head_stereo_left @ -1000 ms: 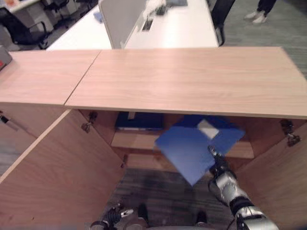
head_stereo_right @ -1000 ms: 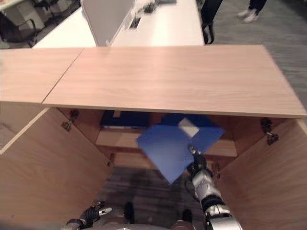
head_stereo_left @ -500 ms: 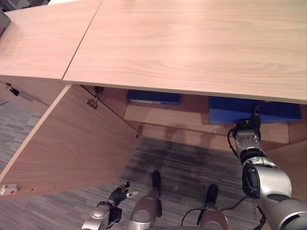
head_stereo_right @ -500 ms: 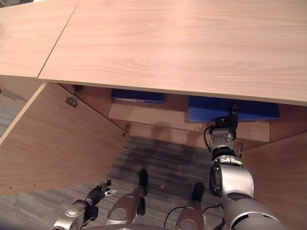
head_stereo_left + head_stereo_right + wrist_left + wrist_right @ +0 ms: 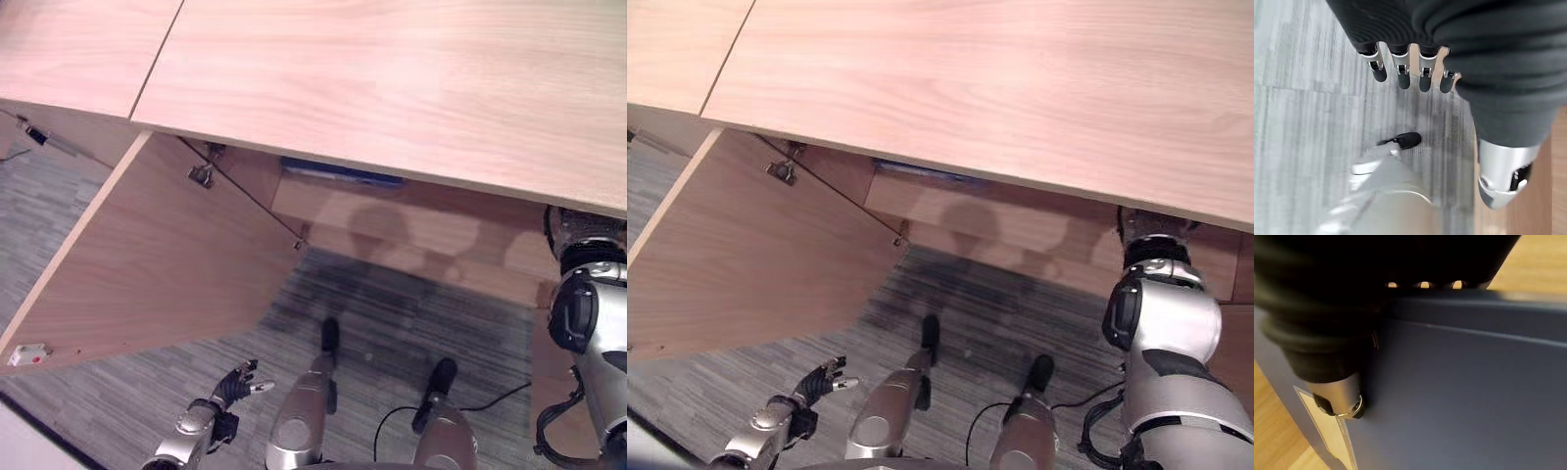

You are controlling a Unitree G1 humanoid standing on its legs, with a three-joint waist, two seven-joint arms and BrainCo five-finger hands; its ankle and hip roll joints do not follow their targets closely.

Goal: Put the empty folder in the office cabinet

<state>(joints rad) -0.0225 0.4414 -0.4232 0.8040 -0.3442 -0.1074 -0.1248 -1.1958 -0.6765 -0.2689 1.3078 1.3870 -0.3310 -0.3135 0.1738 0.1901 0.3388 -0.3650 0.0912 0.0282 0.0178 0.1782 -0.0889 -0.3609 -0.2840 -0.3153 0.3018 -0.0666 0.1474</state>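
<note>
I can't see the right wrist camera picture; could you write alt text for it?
A flat dark blue plastic folder is gripped by its edge in the right robot hand, with light wood behind it, the thumb resting on the cover beside a pale label strip.

Blue folder (image 5: 1459, 396) is held by its edge in the right hand inside the cabinet.

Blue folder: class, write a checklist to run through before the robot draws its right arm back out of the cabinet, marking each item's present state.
1. Left cabinet door swung open: ok.
2. Folder in the cabinet, wood showing round it: ok.
3. Folder resting flat on the shelf: cannot tell.
4. Right hand let go of the folder: not yet.
5. Left hand open, low over the floor, away from the cabinet: ok.
6. Folder apart from the other blue item on the shelf: cannot tell.
</note>
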